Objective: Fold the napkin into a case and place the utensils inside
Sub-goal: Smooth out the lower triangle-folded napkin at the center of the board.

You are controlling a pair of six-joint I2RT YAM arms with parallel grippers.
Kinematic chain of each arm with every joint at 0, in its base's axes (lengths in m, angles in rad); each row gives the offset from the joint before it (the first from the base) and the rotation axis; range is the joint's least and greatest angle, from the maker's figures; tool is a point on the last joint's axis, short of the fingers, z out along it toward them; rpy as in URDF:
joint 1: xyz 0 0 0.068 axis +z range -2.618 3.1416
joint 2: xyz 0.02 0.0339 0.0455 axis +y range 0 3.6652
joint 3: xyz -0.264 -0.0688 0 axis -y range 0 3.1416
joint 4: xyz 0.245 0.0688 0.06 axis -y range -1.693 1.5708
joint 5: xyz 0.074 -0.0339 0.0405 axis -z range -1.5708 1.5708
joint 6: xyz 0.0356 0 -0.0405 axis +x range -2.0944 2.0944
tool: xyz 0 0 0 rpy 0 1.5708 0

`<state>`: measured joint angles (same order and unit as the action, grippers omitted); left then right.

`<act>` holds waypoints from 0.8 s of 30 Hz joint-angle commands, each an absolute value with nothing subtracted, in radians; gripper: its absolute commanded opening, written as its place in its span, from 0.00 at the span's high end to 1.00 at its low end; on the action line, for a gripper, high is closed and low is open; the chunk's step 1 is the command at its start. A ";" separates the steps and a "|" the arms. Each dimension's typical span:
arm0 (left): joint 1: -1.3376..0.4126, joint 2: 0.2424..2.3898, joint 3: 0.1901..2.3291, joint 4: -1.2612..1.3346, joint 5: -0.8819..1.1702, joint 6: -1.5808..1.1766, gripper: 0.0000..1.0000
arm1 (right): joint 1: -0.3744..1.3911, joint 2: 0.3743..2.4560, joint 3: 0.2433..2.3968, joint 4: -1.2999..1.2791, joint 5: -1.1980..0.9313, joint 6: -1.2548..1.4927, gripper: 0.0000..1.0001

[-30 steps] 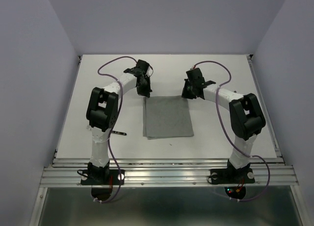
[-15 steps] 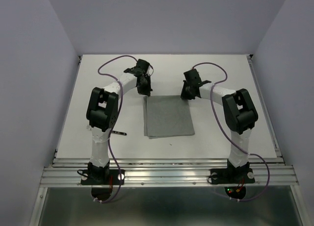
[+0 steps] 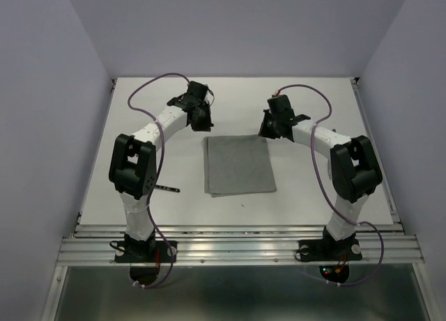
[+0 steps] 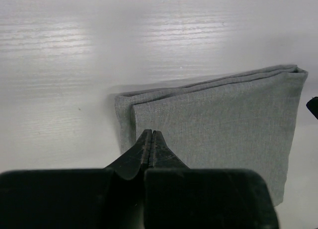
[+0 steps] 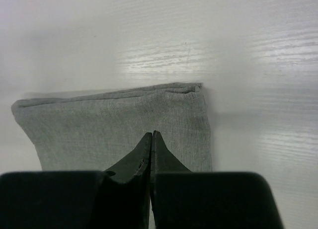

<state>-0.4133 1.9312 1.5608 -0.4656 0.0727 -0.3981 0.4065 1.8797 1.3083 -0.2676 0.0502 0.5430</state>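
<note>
Claws [image 4: 148,134] [image 5: 151,135] pinched closed, empty, near folded napkin [image 3: 239,165].

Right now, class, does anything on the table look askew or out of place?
The folded napkin is slightly uneven: in the left wrist view, a lower layer sticks out past the top layer along one edge. Otherwise nothing stands out.

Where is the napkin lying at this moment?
In the top view, the napkin lies folded at the middle of the table, with the left gripper and right gripper just beyond its far corners.
</note>
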 commanded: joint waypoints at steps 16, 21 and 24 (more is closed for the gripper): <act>-0.434 2.054 1.536 -0.429 0.040 -0.465 1.00 | 0.402 1.623 1.121 -0.247 -0.020 0.532 0.99; -0.434 1.909 1.502 -0.483 0.011 -0.450 1.00 | 0.425 1.565 1.114 -0.307 0.035 0.476 0.99; -0.425 1.859 1.502 -0.506 -0.041 -0.434 1.00 | 0.452 1.536 1.104 -0.307 0.045 0.476 0.99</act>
